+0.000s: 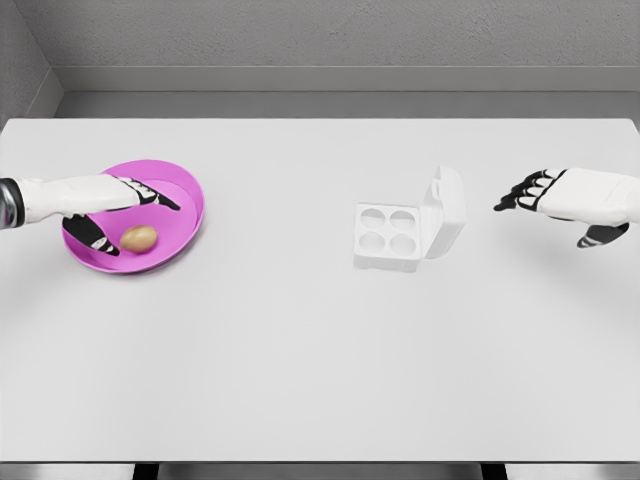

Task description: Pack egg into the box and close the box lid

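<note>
A tan egg (139, 238) lies in a shallow magenta bowl (180, 215) at the left of the white table. My left hand (125, 213) hovers over the bowl, fingers spread, thumb to the left of the egg and the other fingers above it, not closed on it. A white egg box (390, 233) with four hollow cups sits at centre right, its lid (447, 210) standing open on the right side. My right hand (545, 200) hangs open to the right of the lid, fingertips pointing at it, a small gap between them.
The white table (320, 380) stretches wide in front of the bowl and box. A grey wall runs behind its far edge.
</note>
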### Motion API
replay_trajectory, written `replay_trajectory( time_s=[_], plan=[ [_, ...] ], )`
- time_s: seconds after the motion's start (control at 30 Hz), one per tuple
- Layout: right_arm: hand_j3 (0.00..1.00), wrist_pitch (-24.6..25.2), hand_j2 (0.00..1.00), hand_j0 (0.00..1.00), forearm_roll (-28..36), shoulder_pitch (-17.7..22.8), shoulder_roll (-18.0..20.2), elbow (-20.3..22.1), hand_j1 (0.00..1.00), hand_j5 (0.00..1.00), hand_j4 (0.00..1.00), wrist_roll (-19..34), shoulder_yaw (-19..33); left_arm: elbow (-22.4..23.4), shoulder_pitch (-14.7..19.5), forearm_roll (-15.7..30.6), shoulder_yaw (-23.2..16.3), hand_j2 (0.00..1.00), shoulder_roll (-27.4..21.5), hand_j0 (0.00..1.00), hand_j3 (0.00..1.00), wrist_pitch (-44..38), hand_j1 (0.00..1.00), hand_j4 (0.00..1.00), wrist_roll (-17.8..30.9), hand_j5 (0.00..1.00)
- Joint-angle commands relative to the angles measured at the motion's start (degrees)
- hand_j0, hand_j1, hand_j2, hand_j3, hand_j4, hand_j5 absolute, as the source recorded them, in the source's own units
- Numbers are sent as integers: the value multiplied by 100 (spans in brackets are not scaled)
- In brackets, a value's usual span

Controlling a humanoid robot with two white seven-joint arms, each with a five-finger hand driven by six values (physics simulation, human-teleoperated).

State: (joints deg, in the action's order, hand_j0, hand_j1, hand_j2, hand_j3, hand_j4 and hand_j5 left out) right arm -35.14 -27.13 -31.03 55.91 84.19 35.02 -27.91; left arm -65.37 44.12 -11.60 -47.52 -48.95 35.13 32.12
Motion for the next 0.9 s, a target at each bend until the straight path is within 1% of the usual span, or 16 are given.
replay_trajectory(
  time_s=[0.0,0.1,0.13,0.23,0.3,0.53,0.63,0.87],
  plan=[
    [100,14,100,100,23,0,-2,1,100,100,100,-2,-13,-90,0,35,-64,93,-54,93,93,-13,93,93,-12,93],
    [100,14,100,100,41,0,7,1,100,100,100,-2,5,-143,0,35,-91,92,-54,92,92,-13,92,92,-12,92],
    [100,14,100,100,41,9,16,1,100,100,100,-2,-4,-178,0,35,-91,91,-54,91,91,-13,91,91,-12,91],
    [100,14,100,100,32,61,7,1,100,100,100,-2,-13,-204,0,35,-100,73,-54,73,73,-13,73,73,-12,73],
    [100,14,100,100,32,70,-2,1,100,100,100,-2,-4,-204,0,27,-161,72,-54,72,72,-13,72,72,-12,72],
    [100,14,100,100,32,70,-19,36,100,100,100,-2,-4,-152,-9,0,-179,72,-27,72,72,-13,72,72,14,72],
    [100,14,100,100,32,70,-19,53,100,100,100,-2,-4,-20,-9,-9,-196,72,-36,72,72,-13,72,72,23,72],
    [100,14,100,100,32,79,-19,53,100,100,100,-2,-4,-20,-9,-17,-223,72,-27,72,72,-13,72,72,23,72]
  ],
)
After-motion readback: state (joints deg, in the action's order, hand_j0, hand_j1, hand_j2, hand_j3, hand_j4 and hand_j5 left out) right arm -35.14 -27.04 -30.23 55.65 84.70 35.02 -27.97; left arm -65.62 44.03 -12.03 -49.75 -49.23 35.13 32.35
